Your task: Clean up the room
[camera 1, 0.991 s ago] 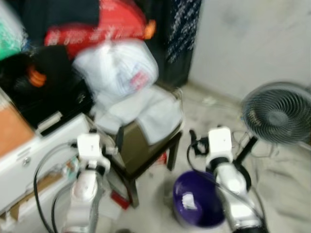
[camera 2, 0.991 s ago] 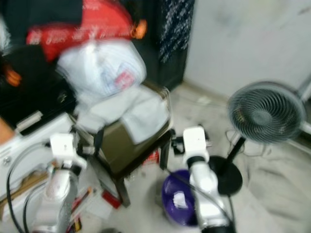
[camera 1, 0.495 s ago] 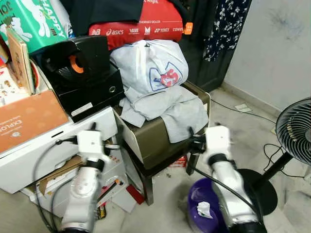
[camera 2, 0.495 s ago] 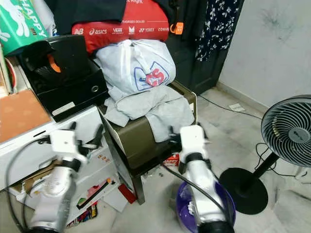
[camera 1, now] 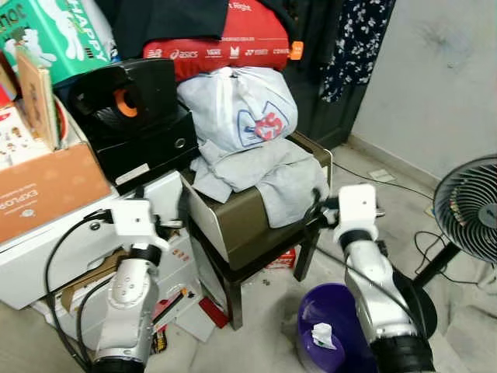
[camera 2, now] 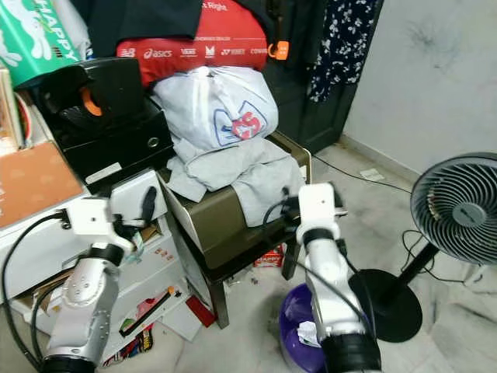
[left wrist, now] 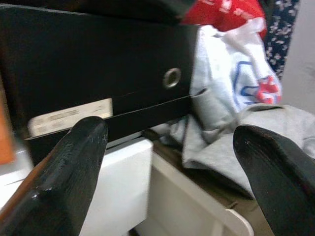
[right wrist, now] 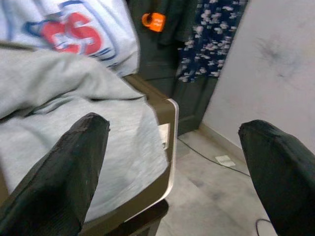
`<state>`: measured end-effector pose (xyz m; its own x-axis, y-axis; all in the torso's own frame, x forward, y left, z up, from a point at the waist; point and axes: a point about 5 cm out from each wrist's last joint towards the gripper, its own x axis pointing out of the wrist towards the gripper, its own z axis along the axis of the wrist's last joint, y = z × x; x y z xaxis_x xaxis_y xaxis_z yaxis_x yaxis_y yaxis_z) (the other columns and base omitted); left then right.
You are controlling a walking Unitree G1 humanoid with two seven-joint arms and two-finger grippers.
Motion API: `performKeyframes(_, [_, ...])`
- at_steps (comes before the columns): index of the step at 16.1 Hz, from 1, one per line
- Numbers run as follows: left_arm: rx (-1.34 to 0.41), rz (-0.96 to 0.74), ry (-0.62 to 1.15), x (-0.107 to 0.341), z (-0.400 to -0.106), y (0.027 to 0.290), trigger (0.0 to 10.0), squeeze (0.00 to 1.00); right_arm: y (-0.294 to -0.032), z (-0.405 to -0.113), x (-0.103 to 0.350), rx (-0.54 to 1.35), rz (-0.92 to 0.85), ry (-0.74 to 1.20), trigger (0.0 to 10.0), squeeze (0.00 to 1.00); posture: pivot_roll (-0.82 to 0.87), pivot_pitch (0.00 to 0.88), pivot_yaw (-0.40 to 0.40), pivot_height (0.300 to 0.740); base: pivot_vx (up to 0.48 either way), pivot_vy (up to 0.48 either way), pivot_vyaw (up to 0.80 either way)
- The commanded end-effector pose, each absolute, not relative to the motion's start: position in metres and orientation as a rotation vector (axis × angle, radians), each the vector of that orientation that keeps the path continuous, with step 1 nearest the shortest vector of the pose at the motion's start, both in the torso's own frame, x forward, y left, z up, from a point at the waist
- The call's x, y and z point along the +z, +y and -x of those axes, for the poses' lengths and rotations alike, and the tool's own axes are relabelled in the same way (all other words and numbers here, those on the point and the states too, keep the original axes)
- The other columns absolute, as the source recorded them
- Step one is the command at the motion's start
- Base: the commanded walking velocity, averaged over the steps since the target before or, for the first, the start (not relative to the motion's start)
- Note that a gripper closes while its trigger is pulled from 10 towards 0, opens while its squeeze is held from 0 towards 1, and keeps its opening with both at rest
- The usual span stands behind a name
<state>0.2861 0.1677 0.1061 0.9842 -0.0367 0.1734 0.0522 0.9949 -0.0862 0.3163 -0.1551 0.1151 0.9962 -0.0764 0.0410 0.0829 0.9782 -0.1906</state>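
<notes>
Left wrist view puts you between two rounded matte-black fingers (left wrist: 59,177) spread wide, nothing gripped; past them you see a glossy black drawer unit (left wrist: 98,73) with a metal ring pull and a pale label, detail the head views leave small. Right wrist view likewise shows its fingers (right wrist: 54,172) parted and empty, facing soft grey cloth (right wrist: 74,147) draped over a rounded olive box (right wrist: 165,162). From the head views, nearest you, a purple bucket (camera 1: 330,322) with crumpled paper inside stands on the floor beside your right arm. The left gripper (camera 2: 144,208) hovers before a white drawer chest (camera 1: 46,256); the right gripper (camera 1: 318,214) hangs just beside the cloth's edge. The box sits on a dark stool (camera 1: 256,272). Above it rests a knotted white plastic bag (camera 1: 237,109) with a red-and-blue logo, then a red sports bag (camera 1: 233,35). A wire-grille fan (camera 2: 458,210) stands off to your right.
</notes>
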Motion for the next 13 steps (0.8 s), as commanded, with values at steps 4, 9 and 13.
performKeyframes(4, [-0.070,0.093,-0.155,0.107,-0.287,0.162,10.0,0.00,-0.163,-0.310,0.111,-0.127,0.196,-0.039,10.0,0.00,-0.01,0.010,0.017,0.740,0.000,0.000,0.00])
performKeyframes(9, [-0.078,0.090,-0.139,0.106,-0.285,0.160,10.0,0.00,-0.161,-0.301,0.094,-0.114,0.153,0.038,10.0,0.00,0.02,0.038,0.034,0.740,0.000,0.000,0.00])
performKeyframes(13, [-0.086,0.088,-0.127,0.105,-0.282,0.159,10.0,0.00,-0.158,-0.300,0.098,-0.091,0.158,0.015,10.0,0.00,0.01,0.042,0.028,0.740,0.000,0.000,0.60])
